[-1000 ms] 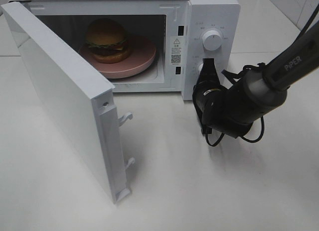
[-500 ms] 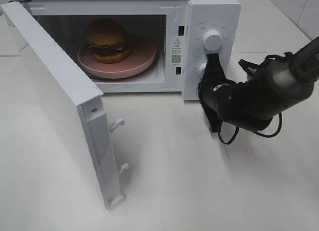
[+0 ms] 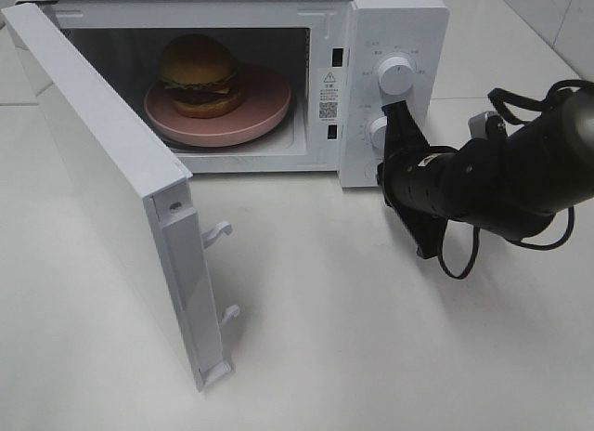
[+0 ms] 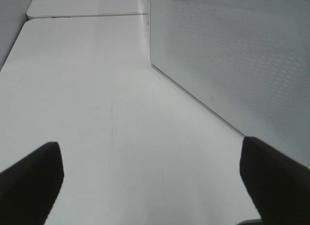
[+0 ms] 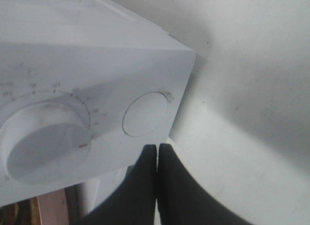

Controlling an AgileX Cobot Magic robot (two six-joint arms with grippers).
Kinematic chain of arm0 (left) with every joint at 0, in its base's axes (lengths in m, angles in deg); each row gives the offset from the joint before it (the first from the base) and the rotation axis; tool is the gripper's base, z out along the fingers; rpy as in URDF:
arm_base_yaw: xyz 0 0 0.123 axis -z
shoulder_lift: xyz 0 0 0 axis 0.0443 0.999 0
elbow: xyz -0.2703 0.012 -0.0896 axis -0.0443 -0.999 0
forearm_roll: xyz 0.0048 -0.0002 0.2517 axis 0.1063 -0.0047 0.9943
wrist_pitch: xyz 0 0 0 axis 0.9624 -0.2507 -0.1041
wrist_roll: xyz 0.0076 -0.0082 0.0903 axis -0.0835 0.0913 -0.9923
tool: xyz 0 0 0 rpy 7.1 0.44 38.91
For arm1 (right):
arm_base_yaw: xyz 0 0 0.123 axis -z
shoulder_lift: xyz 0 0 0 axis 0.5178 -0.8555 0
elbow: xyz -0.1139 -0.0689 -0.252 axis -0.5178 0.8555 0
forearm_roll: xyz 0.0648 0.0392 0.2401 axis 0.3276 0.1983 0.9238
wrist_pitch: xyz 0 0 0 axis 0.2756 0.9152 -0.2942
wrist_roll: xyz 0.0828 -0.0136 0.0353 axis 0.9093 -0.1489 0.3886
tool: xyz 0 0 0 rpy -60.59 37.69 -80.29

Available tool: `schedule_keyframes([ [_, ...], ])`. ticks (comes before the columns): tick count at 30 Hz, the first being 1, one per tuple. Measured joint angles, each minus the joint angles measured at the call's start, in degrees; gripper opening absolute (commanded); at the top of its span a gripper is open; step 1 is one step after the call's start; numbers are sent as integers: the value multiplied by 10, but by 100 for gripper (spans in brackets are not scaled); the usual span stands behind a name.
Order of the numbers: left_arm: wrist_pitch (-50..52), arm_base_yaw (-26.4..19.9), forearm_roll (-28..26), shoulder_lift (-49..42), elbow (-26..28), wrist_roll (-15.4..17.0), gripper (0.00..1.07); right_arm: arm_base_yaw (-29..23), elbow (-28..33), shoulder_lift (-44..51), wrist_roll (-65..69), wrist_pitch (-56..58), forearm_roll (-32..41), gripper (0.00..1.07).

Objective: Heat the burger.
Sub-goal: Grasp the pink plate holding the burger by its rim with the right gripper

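Observation:
The burger, with a golden-brown bun, lettuce and a dark patty, sits on a pink plate inside the white microwave, whose door stands wide open. My right gripper is shut and empty, with its black fingers pressed together at the control panel by the lower dial. In the right wrist view its tips sit just below a round flat button, next to a dial. My left gripper is open and empty over the table; it is out of the exterior view.
The upper dial is above my right gripper. The open door juts toward the front left of the white table. The left wrist view shows a grey dotted panel beside bare table. A black cable hangs under the right arm.
The microwave door swung slightly further open a second ago, then stayed still. My right arm shifted to the right and turned, while its shut fingers stayed at the control panel.

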Motion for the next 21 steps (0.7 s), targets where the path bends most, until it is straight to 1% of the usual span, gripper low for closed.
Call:
schedule_keyframes([
  [1, 0, 0, 0, 0, 0, 0, 90, 0, 2, 15, -40, 24, 0, 0],
  [3, 0, 0, 0, 0, 0, 0, 90, 0, 3, 24, -60, 34, 0, 0],
  [4, 0, 0, 0, 0, 0, 0, 90, 0, 3, 41, -113, 64, -1, 0],
  [5, 0, 0, 0, 0, 0, 0, 90, 0, 3, 41, -113, 64, -1, 0],
  [8, 0, 0, 0, 0, 0, 0, 90, 0, 4, 73, -250, 152, -2, 0],
  [11, 0, 0, 0, 0, 0, 0, 90, 0, 4, 79, -273, 165, -2, 0],
  [12, 0, 0, 0, 0, 0, 0, 90, 0, 4, 87, -329, 198, -2, 0],
  [14, 0, 0, 0, 0, 0, 0, 90, 0, 4, 89, -351, 215, -2, 0],
  [15, 0, 0, 0, 0, 0, 0, 90, 0, 4, 95, -400, 245, -2, 0],
  [16, 0, 0, 0, 0, 0, 0, 90, 0, 4, 95, -400, 245, -2, 0],
  [18, 0, 0, 0, 0, 0, 0, 90, 1, 4, 106, -457, 289, -2, 0],
  [19, 0, 0, 0, 0, 0, 0, 90, 1, 4, 106, -457, 289, -2, 0],
  [21, 0, 0, 0, 0, 0, 0, 90, 13, 4, 120, -512, 345, -15, 0],
])
